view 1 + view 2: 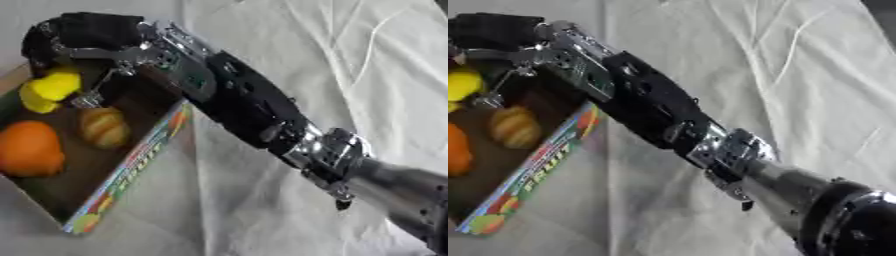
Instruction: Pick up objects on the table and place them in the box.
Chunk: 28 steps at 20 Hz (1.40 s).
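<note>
I count one open cardboard box with a colourful printed side [131, 165] at the desk's left edge. Inside it I see three things: one yellow rounded fruit [48, 90], one tan ridged bread-like piece [105, 127], and one orange rounded fruit [31, 149].

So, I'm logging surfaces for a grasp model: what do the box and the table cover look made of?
The box looks like printed cardboard: thin flat walls, brown inside, colourful fruit print outside. The table cover looks like white cloth, matte, with soft creases and folds.
</note>
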{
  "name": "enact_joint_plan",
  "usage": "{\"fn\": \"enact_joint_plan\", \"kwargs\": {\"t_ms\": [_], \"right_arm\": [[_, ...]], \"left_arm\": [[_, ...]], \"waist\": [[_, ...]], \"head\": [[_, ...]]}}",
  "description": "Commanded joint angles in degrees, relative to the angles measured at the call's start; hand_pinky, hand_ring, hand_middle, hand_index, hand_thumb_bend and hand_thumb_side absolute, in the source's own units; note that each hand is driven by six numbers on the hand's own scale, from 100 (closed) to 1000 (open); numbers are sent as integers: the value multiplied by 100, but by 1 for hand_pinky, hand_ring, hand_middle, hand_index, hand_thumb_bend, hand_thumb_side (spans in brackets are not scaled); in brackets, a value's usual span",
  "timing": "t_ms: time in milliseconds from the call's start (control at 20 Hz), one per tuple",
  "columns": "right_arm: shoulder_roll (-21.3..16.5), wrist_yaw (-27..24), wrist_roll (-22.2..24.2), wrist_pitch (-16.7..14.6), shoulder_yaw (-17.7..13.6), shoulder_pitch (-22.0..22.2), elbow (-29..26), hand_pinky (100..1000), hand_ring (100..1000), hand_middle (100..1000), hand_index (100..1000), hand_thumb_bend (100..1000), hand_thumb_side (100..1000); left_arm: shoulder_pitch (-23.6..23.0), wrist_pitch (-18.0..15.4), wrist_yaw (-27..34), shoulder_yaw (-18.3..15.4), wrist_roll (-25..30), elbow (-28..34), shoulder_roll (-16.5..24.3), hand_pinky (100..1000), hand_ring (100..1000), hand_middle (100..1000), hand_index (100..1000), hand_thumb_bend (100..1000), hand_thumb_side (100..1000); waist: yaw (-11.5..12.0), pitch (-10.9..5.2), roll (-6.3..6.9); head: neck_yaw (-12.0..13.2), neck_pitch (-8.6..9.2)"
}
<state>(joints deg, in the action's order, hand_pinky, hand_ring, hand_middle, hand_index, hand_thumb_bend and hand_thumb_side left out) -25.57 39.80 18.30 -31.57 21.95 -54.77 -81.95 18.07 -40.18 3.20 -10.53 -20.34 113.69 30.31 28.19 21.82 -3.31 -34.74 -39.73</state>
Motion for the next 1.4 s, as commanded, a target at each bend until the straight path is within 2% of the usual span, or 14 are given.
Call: {"fn": "enact_joint_plan", "kwargs": {"t_ms": [50, 150, 200, 250, 350, 700, 1000, 1250, 1400], "right_arm": [[-142, 130, 383, -215, 48, -57, -303, 800, 1000, 678, 800, 100, 244], [-163, 258, 842, -510, 57, -37, -361, 902, 1000, 846, 944, 100, 177], [-164, 291, 1017, -632, 25, -27, -360, 929, 1000, 877, 969, 100, 173], [-163, 301, 1117, -708, -21, -21, -352, 941, 1000, 889, 981, 100, 416], [-171, 287, 1096, -705, -127, -20, -341, 943, 1000, 893, 985, 100, 450], [-261, 129, 752, -471, -295, -55, -503, 933, 1000, 872, 977, 100, 326], [-438, -434, 690, -93, -493, -153, -970, 915, 1000, 858, 972, 100, 106], [-680, -1147, 635, 424, -761, -167, -1331, 893, 1000, 842, 965, 100, 100], [-947, -1963, 365, 912, -1040, -140, -1573, 877, 1000, 810, 946, 100, 100]], "left_arm": [[7, 15, -37, -87, -33, 90, 196, 833, 816, 763, 879, 142, 296], [-4, 28, -38, -84, -29, 90, 189, 833, 816, 763, 879, 138, 301], [-4, 35, -35, -81, -26, 90, 186, 833, 816, 763, 879, 137, 304], [-3, 39, -31, -79, -23, 90, 184, 834, 817, 763, 879, 135, 305], [-5, 43, -28, -72, -9, 90, 183, 834, 817, 764, 879, 132, 308], [-15, 46, -13, -62, 19, 90, 181, 834, 817, 764, 879, 128, 310], [-44, 53, 8, -51, 36, 90, 181, 834, 817, 764, 879, 126, 311], [-68, 48, 31, -47, 36, 90, 195, 834, 817, 764, 879, 136, 307], [-106, 55, 17, -64, 2, 90, 201, 834, 818, 765, 879, 141, 307]], "waist": [[-1, -129, 44], [-8, -134, 40], [-13, -135, 39], [-17, -136, 38], [-27, -137, 38], [-54, -141, 49], [-74, -179, 75], [-115, -229, 97], [-179, -273, 108]], "head": [[10, -8], [10, -11], [10, -7], [11, -3], [22, 1], [21, 3], [-2, -6], [-8, -21], [50, -52]]}}
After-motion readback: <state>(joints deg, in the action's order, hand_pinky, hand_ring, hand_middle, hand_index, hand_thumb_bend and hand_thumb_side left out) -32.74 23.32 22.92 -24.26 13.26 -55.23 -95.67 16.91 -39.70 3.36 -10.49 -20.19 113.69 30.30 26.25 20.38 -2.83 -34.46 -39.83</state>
